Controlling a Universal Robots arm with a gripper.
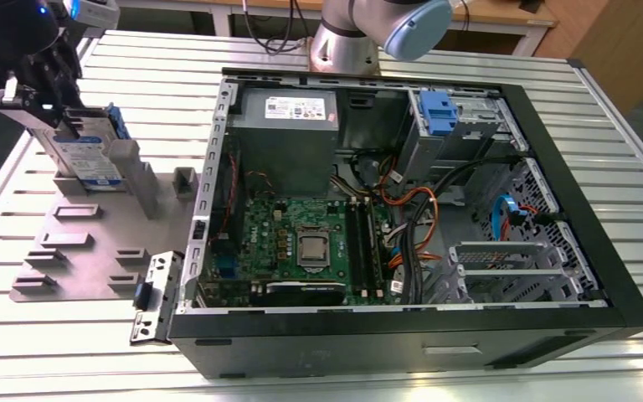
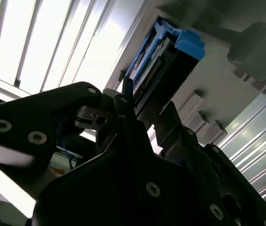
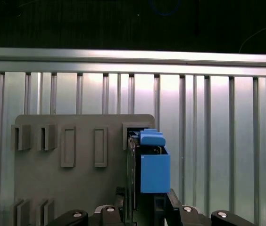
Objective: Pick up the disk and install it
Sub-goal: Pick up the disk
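The disk stands on edge in a slot of the grey holder plate, at the exterior view's left. It is silver-grey with a white-and-blue label and blue rails. My black gripper is right over its upper end and straddles it. In both wrist views the disk runs straight out from the gripper, its blue rail end farthest away. Its fingers are on either side of the disk. The open computer case lies to the exterior view's right, with a blue bracket on its upper drive bay.
The holder plate carries several raised slot posts beside the disk. A loose metal bracket lies against the case's near corner. The arm's base stands behind the case. Cables and a motherboard are inside the case. Slatted aluminium table all around.
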